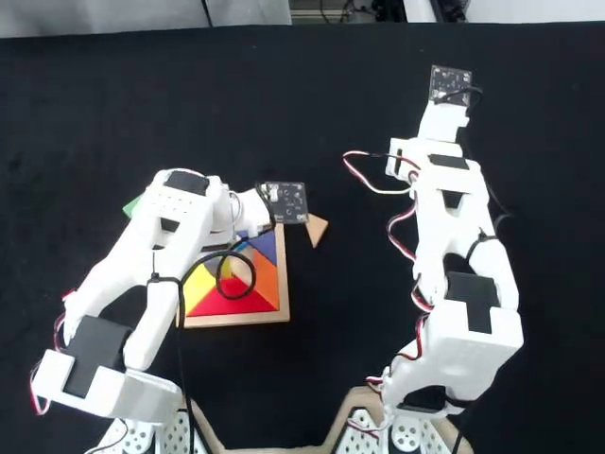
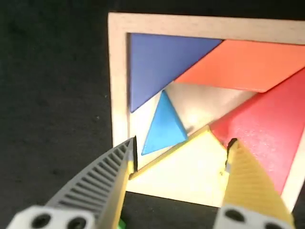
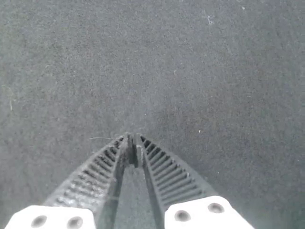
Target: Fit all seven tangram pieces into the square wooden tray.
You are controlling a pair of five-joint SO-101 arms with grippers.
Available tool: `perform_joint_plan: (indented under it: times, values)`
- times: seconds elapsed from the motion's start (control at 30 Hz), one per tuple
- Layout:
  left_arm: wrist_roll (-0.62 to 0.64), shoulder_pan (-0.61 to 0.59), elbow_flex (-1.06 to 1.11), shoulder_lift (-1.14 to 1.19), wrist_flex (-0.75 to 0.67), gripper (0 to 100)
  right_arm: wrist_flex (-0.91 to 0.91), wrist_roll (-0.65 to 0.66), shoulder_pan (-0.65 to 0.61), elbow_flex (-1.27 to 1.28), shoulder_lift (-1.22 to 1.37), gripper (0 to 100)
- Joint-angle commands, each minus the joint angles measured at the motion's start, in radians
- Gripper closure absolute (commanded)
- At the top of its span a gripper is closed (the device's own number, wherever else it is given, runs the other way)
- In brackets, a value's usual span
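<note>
Tray: the square wooden tray point(image 1: 236, 317) lies flat on the black bench point(image 1: 359, 95), lower left of centre in the high view, partly under the left arm point(image 1: 142, 274).
Pieces in the tray: a dark blue triangle point(image 2: 162, 62) sits in one corner with an orange piece point(image 2: 248, 64) edge to edge beside it. A red piece point(image 2: 269, 126) lies next to the orange one, a small light blue triangle point(image 2: 164, 126) lies below the dark blue one, and a yellow piece point(image 2: 186, 169) fills the near side.
Gap: a patch of bare tray floor point(image 2: 200, 102) shows between the light blue, orange and red pieces.
Pieces outside: a tan triangle point(image 1: 317, 229) lies on the bench just right of the tray's upper right corner, apart from it. A green piece point(image 1: 133, 204) peeks out at the arm's left edge, up and left of the tray.
Left end effector point(image 2: 181, 145): released, jaws spread wide over the yellow piece, gripping nothing; whether it touches the piece, I cannot tell.
Right end effector point(image 3: 134, 143): clenched with the tips together and nothing between them, over bare bench.
Right arm point(image 1: 463, 246): stretches up the right side of the high view, well apart from the tray.
</note>
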Motion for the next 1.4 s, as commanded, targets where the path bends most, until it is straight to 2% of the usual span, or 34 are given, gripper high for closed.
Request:
perform_joint_plan:
  times: [0.0,0.17,0.3,0.43,0.57,0.73,0.8,1.0,1.17,1.27,1.37]
  values:
    - [-0.009,-0.015,-0.012,-0.040,-0.009,70,-0.023,0.003,0.009,-0.021,-0.010,98.3]
    - [0.031,-0.050,-0.025,-0.068,0.034,70,-0.023,0.005,0.009,-0.021,-0.010,98.3]
    - [0.229,-0.105,-0.090,-0.216,0.173,70,-0.023,0.005,0.009,-0.019,-0.010,98.3]
    - [0.353,-0.202,-0.028,-0.425,0.193,70,-0.023,0.006,-0.003,-0.018,-0.008,98.3]
    - [0.468,-0.315,0.143,-0.621,0.094,70,-0.017,0.008,-0.021,-0.018,-0.008,98.3]
    - [0.878,-0.446,0.407,-0.901,-0.072,70,-0.015,0.008,-0.032,-0.005,-0.012,98.3]
    - [0.984,-0.489,0.519,-0.996,-0.132,70,-0.015,0.009,-0.049,0.005,-0.018,98.3]
    - [1.149,-0.504,0.832,-1.092,-0.296,70,0.072,0.112,-0.104,-0.007,-0.018,98.3]
    - [1.229,-0.567,0.917,-1.112,-0.427,70,0.081,0.120,-0.123,-0.005,-0.018,98.4]
    - [1.237,-0.547,0.987,-1.119,-0.535,70,0.083,0.120,-0.123,-0.005,-0.019,98.4]
    - [1.194,-0.504,1.024,-1.119,-0.589,70,0.098,0.120,-0.124,-0.001,-0.036,98.4]
